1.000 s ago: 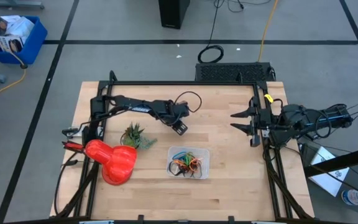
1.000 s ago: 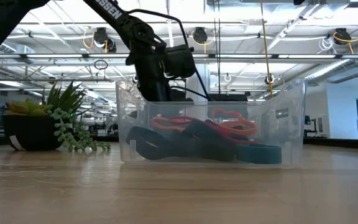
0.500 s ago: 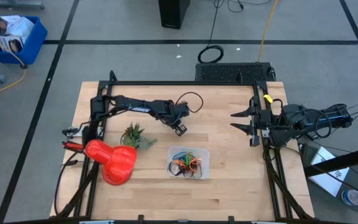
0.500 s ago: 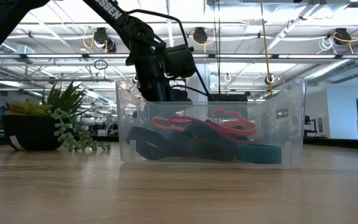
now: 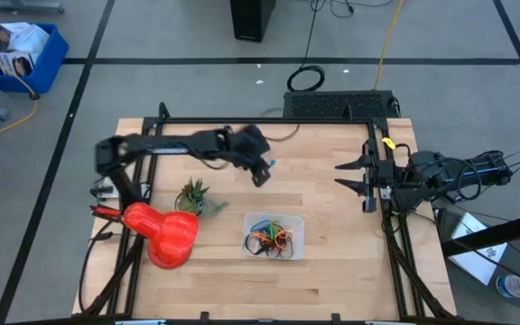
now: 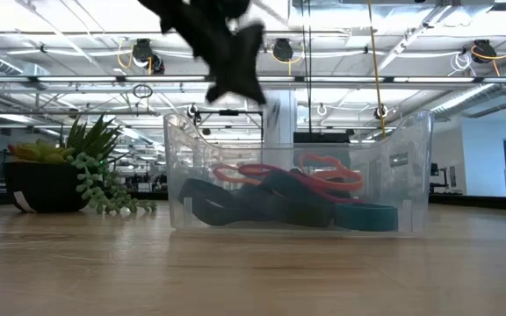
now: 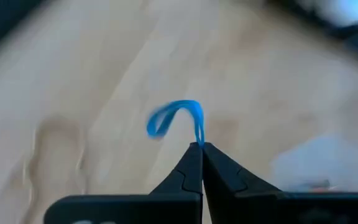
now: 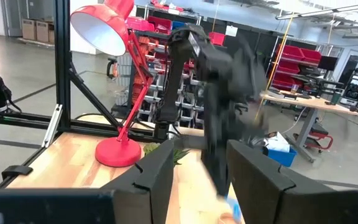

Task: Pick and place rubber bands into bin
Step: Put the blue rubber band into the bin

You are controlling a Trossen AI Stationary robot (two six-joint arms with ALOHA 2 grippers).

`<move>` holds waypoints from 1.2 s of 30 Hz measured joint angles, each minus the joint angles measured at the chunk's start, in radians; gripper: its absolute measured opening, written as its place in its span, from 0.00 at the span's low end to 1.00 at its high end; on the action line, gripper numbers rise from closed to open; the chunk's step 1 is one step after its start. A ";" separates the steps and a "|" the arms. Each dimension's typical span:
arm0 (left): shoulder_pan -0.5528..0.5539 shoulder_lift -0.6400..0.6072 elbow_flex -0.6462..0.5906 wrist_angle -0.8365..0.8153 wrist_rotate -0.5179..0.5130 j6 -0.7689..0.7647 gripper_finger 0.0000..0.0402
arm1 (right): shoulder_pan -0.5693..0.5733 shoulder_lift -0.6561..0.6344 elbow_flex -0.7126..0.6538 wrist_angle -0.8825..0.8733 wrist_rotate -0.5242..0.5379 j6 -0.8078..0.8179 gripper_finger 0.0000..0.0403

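Observation:
My left gripper [image 5: 263, 171] hangs above the table's middle, beyond the far side of the bin [image 5: 274, 236], and is shut on a blue rubber band [image 7: 178, 118]. It shows as a dark blur in the low view [image 6: 234, 54], above the bin's far wall. The bin is a clear tray resting flat on the wood [image 6: 297, 175]. It holds several rubber bands [image 5: 272, 237] in black, orange, red and green. My right gripper [image 5: 354, 179] waits open at the table's right edge, pointing level toward the left. My left gripper pinches the blue rubber band between its two shut fingertips, at one spot on the loop [image 7: 199, 140]. The fingers slant down from the table's left. The band is lifted clear of the wood and arches out slack beyond the tips.
A red desk lamp [image 5: 165, 233] and a small potted plant [image 5: 195, 197] stand at the table's left, near the bin. A black frame [image 5: 260, 121] runs along the far edge and both sides. Bare wood lies between the left gripper and the bin.
My left gripper has risen from the tabletop beyond the bin and tipped less steeply, fast enough to blur. The blue rubber band has come up with it, clear of the wood. The bin and its bands have stayed put.

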 joint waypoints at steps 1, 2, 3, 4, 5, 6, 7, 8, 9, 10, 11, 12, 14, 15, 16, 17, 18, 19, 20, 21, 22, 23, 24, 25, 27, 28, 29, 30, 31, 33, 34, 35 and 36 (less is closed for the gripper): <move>0.000 -0.037 0.001 0.022 0.021 0.018 0.01 | 0.000 0.000 0.000 0.000 0.000 0.000 0.35; 0.001 -0.069 0.002 0.049 0.041 0.036 0.01 | 0.000 0.000 0.000 0.000 0.000 0.000 0.35; 0.001 -0.098 0.002 0.076 0.061 0.054 0.01 | 0.000 0.001 0.000 0.000 0.000 0.000 0.35; 0.001 -0.125 0.002 0.093 0.086 0.072 0.01 | 0.000 0.002 0.000 0.000 0.000 0.000 0.35; 0.001 -0.151 0.002 0.110 0.110 0.086 0.01 | 0.000 0.002 0.000 0.000 0.000 0.000 0.35; 0.001 -0.174 0.002 0.136 0.135 0.098 0.01 | 0.000 0.003 0.000 0.000 0.000 0.000 0.35; 0.000 -0.195 0.002 0.161 0.163 0.107 0.01 | 0.000 0.003 0.000 0.000 0.000 0.000 0.35; -0.001 -0.215 0.002 0.174 0.185 0.114 0.01 | 0.000 0.003 0.000 0.000 0.000 0.000 0.35; -0.002 -0.229 0.003 0.182 0.203 0.117 0.01 | 0.000 0.003 0.000 0.000 0.000 0.000 0.35; -0.004 -0.233 0.003 0.193 0.214 0.118 0.01 | 0.000 0.004 0.000 0.000 0.000 0.000 0.35; -0.006 -0.232 0.004 0.202 0.228 0.118 0.01 | 0.000 0.004 0.000 0.000 0.000 0.000 0.35; -0.007 -0.229 0.004 0.202 0.245 0.118 0.01 | 0.000 0.004 0.000 0.000 0.000 0.000 0.35; -0.007 -0.224 0.001 0.198 0.293 0.123 0.01 | 0.000 0.004 0.000 0.000 0.000 0.000 0.35; -0.007 -0.219 0.001 0.210 0.326 0.133 0.01 | 0.000 0.004 0.000 0.000 0.000 0.000 0.35; -0.007 -0.213 0.002 0.226 0.364 0.146 0.01 | 0.000 0.004 0.000 0.000 0.000 0.000 0.35; -0.007 -0.207 0.004 0.235 0.410 0.157 0.01 | 0.000 0.004 0.000 0.000 0.000 0.000 0.35; -0.007 -0.203 0.004 0.230 0.454 0.164 0.01 | 0.000 0.005 0.000 0.000 0.000 0.000 0.35; -0.008 -0.198 0.002 0.226 0.493 0.169 0.01 | 0.000 0.005 0.000 0.000 0.000 0.000 0.35; -0.014 -0.185 0.002 0.234 0.529 0.177 0.02 | 0.000 0.004 0.000 0.000 0.000 0.001 0.35; -0.020 -0.179 0.002 0.248 0.571 0.192 0.01 | 0.000 0.004 0.000 0.000 0.000 0.003 0.35; -0.023 -0.175 0.002 0.244 0.614 0.208 0.01 | 0.000 0.005 0.000 0.000 0.000 0.005 0.35; -0.028 -0.175 0.002 0.238 0.664 0.224 0.01 | 0.000 0.005 0.000 0.000 0.000 0.013 0.35; -0.035 -0.173 0.002 0.243 0.710 0.244 0.01 | 0.000 0.005 0.000 0.000 0.000 0.019 0.35; -0.045 -0.165 0.003 0.248 0.750 0.266 0.01 | 0.000 0.005 0.000 0.000 0.001 0.025 0.35; -0.061 -0.153 0.004 0.235 0.808 0.306 0.01 | 0.000 0.005 0.000 0.000 0.002 0.039 0.35; -0.072 -0.148 0.002 0.218 0.819 0.316 0.01 | 0.000 0.006 0.000 0.000 0.002 0.046 0.35; -0.083 -0.135 0.001 0.214 0.821 0.324 0.01 | 0.000 0.007 0.000 0.001 0.003 0.051 0.35; -0.092 -0.124 0.002 0.219 0.825 0.333 0.01 | 0.000 0.007 0.000 0.001 0.004 0.052 0.35; -0.101 -0.120 0.003 0.206 0.825 0.344 0.01 | 0.000 0.009 0.000 0.001 0.007 0.053 0.35; -0.117 -0.100 0.003 0.180 0.824 0.351 0.02 | 0.000 0.015 0.000 0.000 0.036 0.066 0.35; -0.126 -0.084 0.004 0.185 0.824 0.352 0.02 | 0.000 0.016 0.000 0.000 0.060 0.076 0.35; -0.133 -0.068 0.004 0.178 0.824 0.352 0.02 | 0.000 0.019 0.000 0.000 0.080 0.087 0.35; -0.141 -0.052 0.003 0.162 0.821 0.352 0.01 | 0.000 0.023 0.000 0.000 0.098 0.098 0.35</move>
